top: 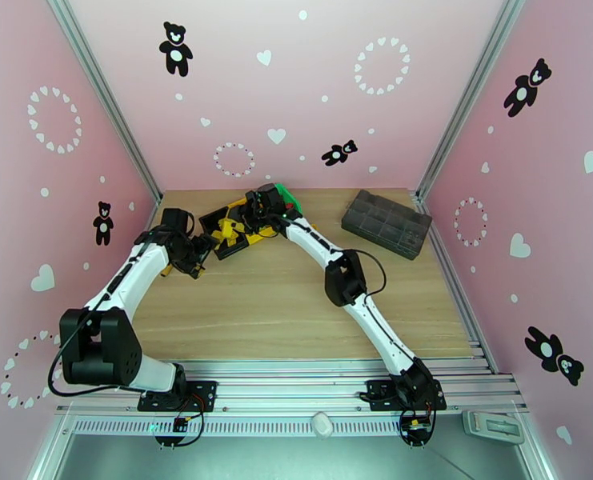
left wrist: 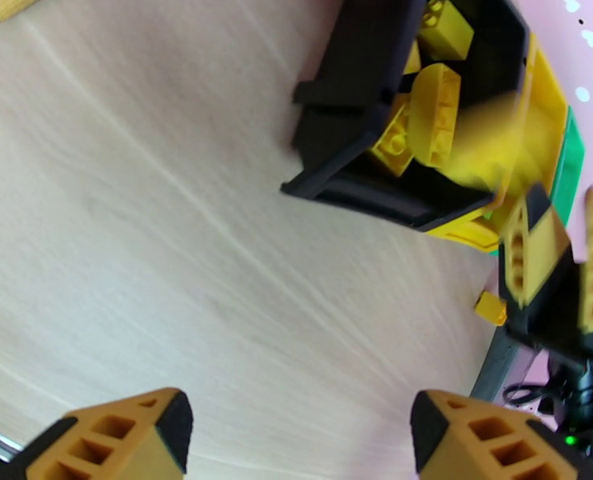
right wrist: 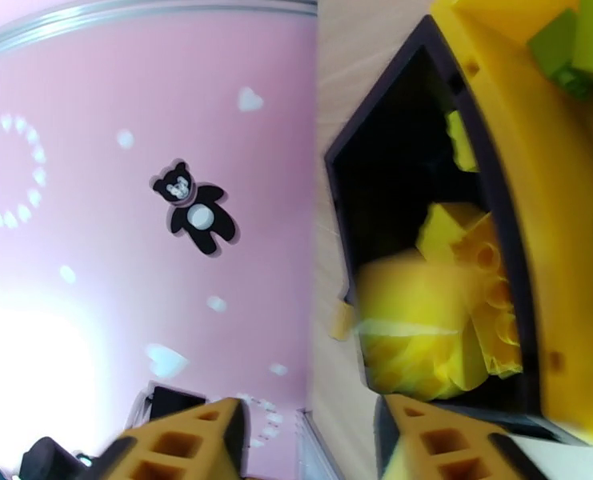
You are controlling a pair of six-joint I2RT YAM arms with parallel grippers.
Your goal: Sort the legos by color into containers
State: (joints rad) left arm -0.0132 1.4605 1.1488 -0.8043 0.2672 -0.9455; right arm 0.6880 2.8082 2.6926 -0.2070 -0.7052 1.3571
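Right gripper [right wrist: 312,450] sits over the black bin [right wrist: 376,194], jaws parted, nothing between them. A blurred yellow brick [right wrist: 404,294] shows just beyond the fingertips, above the heap of yellow bricks [left wrist: 424,114] in that bin. We read it as mid-drop. Left gripper [left wrist: 304,446] hangs open and empty over bare table [left wrist: 176,234], near the black bin.

To do this step well, we'd hold the right jaws wide over the bin's middle until the brick settles. Then lift straight up, so the fingers don't clip the rim or tip the joined row. The heap is low, so a brick is unlikely to roll out. A stray yellow brick [left wrist: 490,307] lies on the table just beside the right gripper's fingers in the left wrist view, likely the next pick.

Hard to tell: blur hides the dropping brick's shape and whether it touches the heap. The yellow bin [right wrist: 536,194] holds green bricks [right wrist: 572,46], cut off at the frame edge, count unknown. The green bin [top: 286,198] is mostly covered by the right arm in the top view, so we can't tell its contents.
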